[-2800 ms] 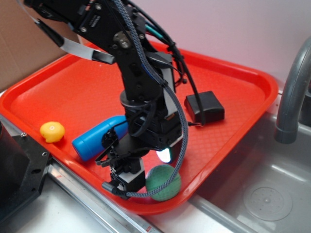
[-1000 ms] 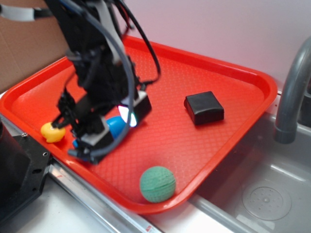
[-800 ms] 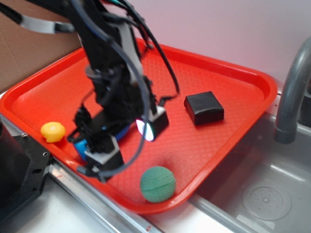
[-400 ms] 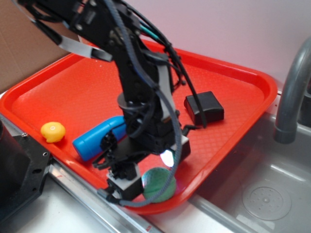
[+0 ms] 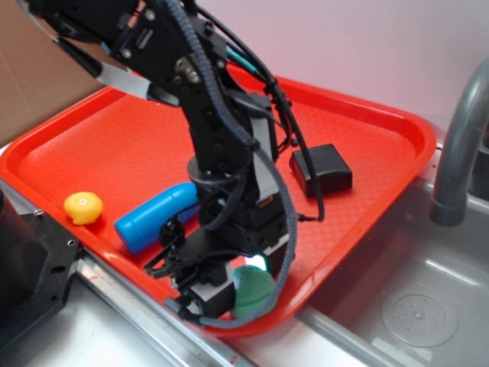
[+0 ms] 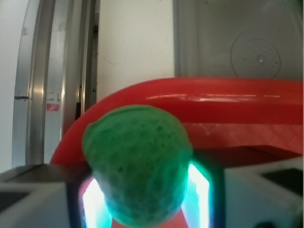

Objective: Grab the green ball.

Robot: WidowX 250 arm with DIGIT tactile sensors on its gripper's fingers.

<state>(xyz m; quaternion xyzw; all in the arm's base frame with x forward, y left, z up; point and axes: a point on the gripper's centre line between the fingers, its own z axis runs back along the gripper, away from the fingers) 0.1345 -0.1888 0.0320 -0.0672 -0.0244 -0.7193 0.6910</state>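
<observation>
One dimpled, squashed green ball [image 6: 137, 164] sits clamped in the hand [image 6: 142, 190].

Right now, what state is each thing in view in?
green ball: squeezed between the gripper's fingers, at the tray's near corner
gripper: shut on the ball
blue bottle: lying on its side
yellow toy: resting on the tray
black block: resting flat
red tray: beside the sink

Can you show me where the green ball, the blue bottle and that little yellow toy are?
green ball [image 6: 137, 166]: wrist view, middle of its dimpled front.
blue bottle [image 5: 157, 215]: exterior view, middle of its body.
yellow toy [image 5: 82, 206]: exterior view, its rounded top.
</observation>
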